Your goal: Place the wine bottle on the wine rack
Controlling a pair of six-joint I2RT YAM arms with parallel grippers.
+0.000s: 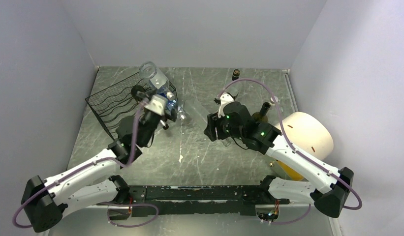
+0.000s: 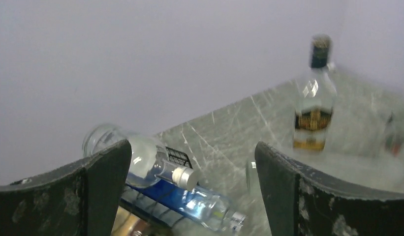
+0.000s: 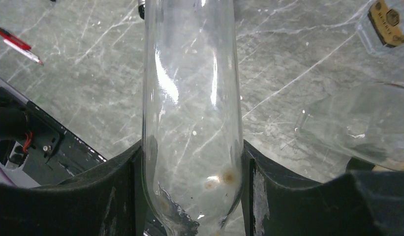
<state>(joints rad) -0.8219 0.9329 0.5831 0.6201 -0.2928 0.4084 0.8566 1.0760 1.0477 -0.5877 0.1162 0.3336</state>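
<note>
The clear, unlabelled glass bottle (image 3: 190,98) is clamped between the two fingers of the right hand (image 3: 192,157), both pads pressed against the glass near the end closest to the wrist camera. It is held over the grey marbled table (image 1: 200,162), near the centre, with its far end close to the black thin-wire wine rack (image 1: 113,105) on the left.

The left hand (image 2: 192,145) is spread wide and holds nothing. It hovers by the rack, where a clear round-bodied bottle (image 2: 126,147) and a blue-labelled clear bottle (image 2: 185,199) lie.

The step in hand is judged to be the carry to the rack. The glass is smooth and gripped near one end, so it is best kept level and moved slowly. Its length should be lined up with a free cradle, and release should be delayed until the wire bears the weight. The left hand should be cleared from the rack first.

No writing can be read. A gold-and-black label is seen on the dark-capped upright bottle (image 2: 313,113) at the far edge, but its lettering is blurred.
</note>
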